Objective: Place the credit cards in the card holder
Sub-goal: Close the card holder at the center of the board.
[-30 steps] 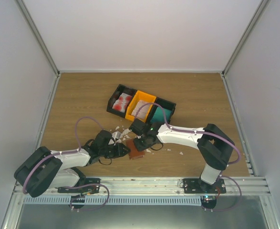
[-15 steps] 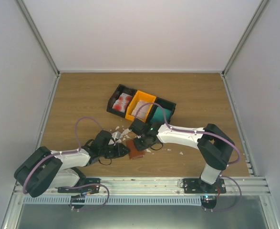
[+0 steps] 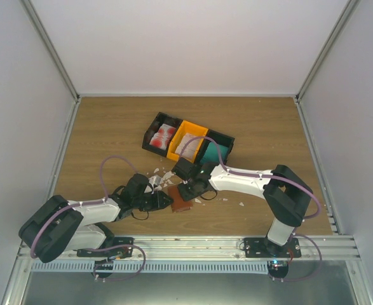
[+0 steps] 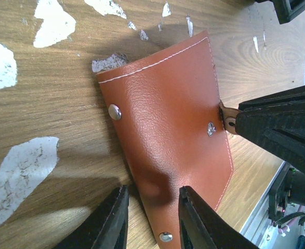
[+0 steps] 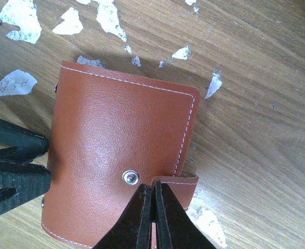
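Observation:
The card holder (image 3: pixel 180 199), a shut brown leather wallet (image 4: pixel 168 114), lies flat on the wooden table between the two arms. My right gripper (image 5: pixel 153 185) is shut on its small snap strap (image 5: pixel 186 185), next to the metal stud. My left gripper (image 4: pixel 153 191) is open at the opposite side, one finger over the wood and the other over the leather, with the wallet's edge between them. The credit cards lie in a row of trays: white and red ones (image 3: pixel 165 135), pale ones (image 3: pixel 185 141) and teal ones (image 3: pixel 211 152).
The black and orange trays (image 3: pixel 187 140) stand just beyond the arms. White worn patches are scattered on the wood around the wallet. A metal rail (image 3: pixel 192 244) runs along the near table edge and white walls enclose the other sides.

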You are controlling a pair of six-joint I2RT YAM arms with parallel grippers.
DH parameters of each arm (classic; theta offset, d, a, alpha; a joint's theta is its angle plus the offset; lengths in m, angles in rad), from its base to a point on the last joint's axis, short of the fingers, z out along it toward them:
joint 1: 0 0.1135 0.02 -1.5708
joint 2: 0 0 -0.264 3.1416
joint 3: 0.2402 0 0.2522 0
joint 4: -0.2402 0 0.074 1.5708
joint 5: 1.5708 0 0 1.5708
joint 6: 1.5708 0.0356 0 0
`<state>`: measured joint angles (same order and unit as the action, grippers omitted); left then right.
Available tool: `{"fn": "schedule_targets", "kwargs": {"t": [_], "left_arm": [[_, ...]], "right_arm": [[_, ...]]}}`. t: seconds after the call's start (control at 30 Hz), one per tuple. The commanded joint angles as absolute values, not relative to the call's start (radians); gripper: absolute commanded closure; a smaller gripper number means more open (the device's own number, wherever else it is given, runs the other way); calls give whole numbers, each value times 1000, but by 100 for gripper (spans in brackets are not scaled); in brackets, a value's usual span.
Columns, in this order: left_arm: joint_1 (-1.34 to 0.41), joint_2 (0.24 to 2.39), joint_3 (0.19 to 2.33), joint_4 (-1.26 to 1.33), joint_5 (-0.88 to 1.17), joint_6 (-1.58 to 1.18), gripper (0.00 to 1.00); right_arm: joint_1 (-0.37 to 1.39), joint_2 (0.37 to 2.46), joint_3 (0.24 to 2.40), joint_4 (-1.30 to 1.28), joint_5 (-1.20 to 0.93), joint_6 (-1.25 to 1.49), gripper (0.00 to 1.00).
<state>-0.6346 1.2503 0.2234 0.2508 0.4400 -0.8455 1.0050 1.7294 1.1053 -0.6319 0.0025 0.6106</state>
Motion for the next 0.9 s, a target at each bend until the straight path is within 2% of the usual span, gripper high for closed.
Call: {"fn": "schedule_targets", "kwargs": {"t": [0.0, 0.37, 0.57, 0.87], "left_arm": [[-643, 1266, 202, 267, 434, -836, 70], [-643, 1298, 206, 289, 449, -837, 71], [-643, 1322, 209, 311, 465, -836, 78], [-644, 1324, 207, 316, 468, -839, 79]], "right_arm": [[1013, 1703, 1125, -635, 13, 617, 98], [1017, 1743, 1132, -597, -41, 579, 100], [1025, 1765, 1144, -592, -46, 565, 99], [1028, 1789, 1152, -609, -29, 565, 99]]}}
